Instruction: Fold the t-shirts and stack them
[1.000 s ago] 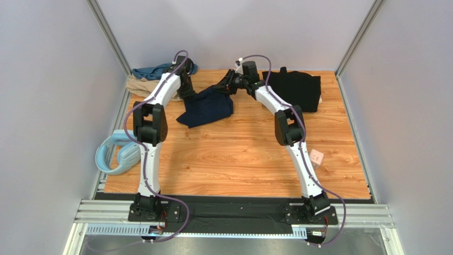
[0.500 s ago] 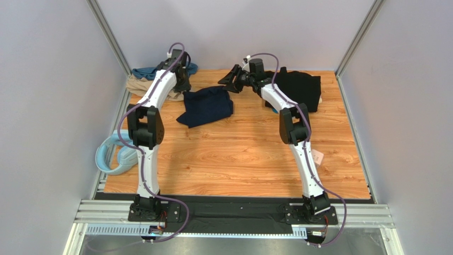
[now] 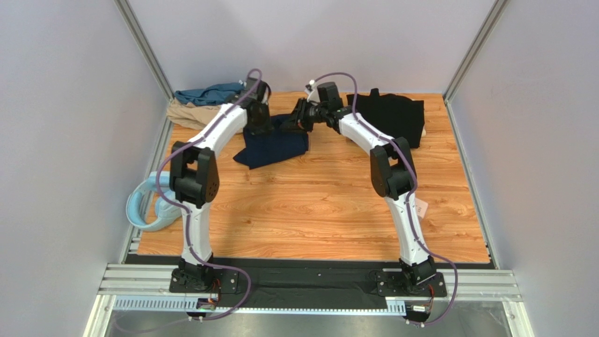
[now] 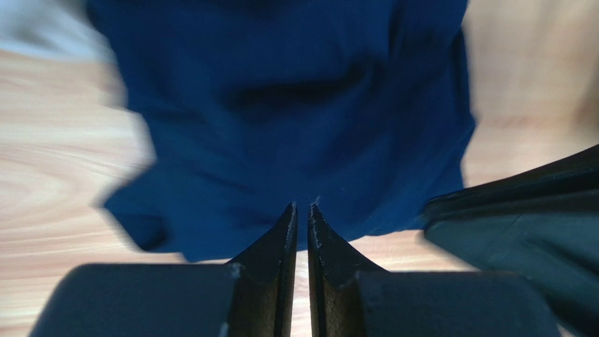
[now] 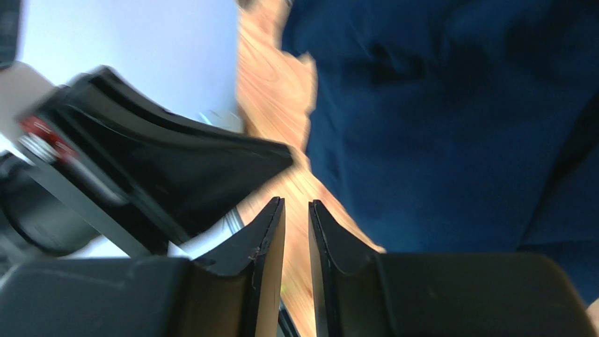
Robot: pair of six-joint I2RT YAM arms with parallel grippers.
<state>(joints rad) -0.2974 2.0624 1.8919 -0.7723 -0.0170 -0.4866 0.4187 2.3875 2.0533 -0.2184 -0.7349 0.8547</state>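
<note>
The dark navy t-shirt [image 3: 275, 145] lies crumpled on the wooden table at the back centre. It fills the left wrist view [image 4: 295, 119] and the right wrist view [image 5: 450, 119]. My left gripper [image 3: 266, 126] [image 4: 301, 206] hovers at its far left edge, jaws a thin slit apart with navy cloth and wood showing between them. My right gripper [image 3: 295, 121] [image 5: 296, 201] sits at the far right edge, jaws narrowly apart and empty. The black t-shirt [image 3: 391, 118] lies back right. The teal t-shirt [image 3: 209, 93] and the tan t-shirt [image 3: 187, 113] are heaped back left.
A pale blue plastic ring [image 3: 150, 204] hangs over the table's left edge. A small white cube [image 3: 421, 207] peeks out beside the right arm. Grey walls close in on three sides. The two grippers almost touch; each appears in the other's wrist view.
Half a second ago both grippers were lower, by the navy shirt, with slightly open jaws. They have since risen over its far edge, closer together, jaws narrowed.
</note>
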